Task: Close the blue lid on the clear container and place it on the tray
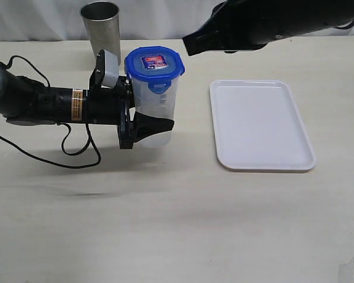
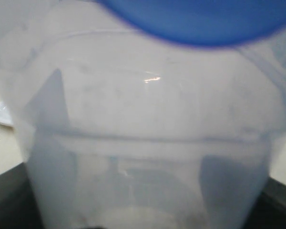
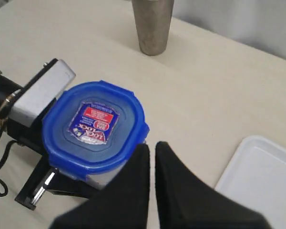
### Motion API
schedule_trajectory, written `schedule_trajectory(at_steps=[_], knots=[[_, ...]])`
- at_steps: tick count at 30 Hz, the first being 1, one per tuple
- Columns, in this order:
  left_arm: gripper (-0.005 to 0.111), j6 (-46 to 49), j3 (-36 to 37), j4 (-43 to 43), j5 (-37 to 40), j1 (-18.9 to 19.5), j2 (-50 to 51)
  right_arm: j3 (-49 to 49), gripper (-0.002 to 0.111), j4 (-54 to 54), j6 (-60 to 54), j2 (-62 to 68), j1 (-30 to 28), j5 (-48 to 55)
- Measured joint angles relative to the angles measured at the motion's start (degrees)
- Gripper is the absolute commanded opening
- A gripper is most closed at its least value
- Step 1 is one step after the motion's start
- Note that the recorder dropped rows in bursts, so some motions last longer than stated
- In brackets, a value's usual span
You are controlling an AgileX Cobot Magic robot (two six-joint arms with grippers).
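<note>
On the left, the left tool [image 1: 156, 118] pinched the clear container [image 1: 156, 100] around its lower body. It stood upright, held clear of the bench [image 1: 165, 224]. The blue lid [image 1: 154, 63] sat on its mouth with the front tab apparently folded down, so closing looked done or nearly so. The right tool [image 3: 151, 149], fingers pressed together on nothing, hung above beside the lid. Rightmost, the tray [image 1: 259, 124] lay apart from the container; placing remained.

Bright-blue round plastic lid [image 1: 154, 63] atop tall translucent plastic container [image 1: 157, 112], upper centre.
Red-and-white sticker faces up, the container stands upright; flat white rectangular plastic tray [image 1: 262, 127] lies apart at centre right.
</note>
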Motion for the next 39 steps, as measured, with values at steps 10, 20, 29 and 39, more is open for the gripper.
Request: schedule_trajectory(at_steps=[10,20,29,39], knots=[[0.000,0.0,0.0,0.0,0.0,0.0,0.0,26.0,0.004,-0.5,-0.2,-25.8,0.0,-27.0],[0.000,0.0,0.0,0.0,-0.1,0.0,0.0,43.9,0.004,-0.5,-0.1,-48.2,0.0,-37.6],[0.000,0.0,0.0,0.0,-0.1,0.0,0.0,51.2,0.004,-0.5,-0.1,-57.1,0.0,-39.2],[0.000,0.0,0.0,0.0,-0.1,0.0,0.0,54.8,0.004,-0.5,0.0,-60.1,0.0,-41.1]])
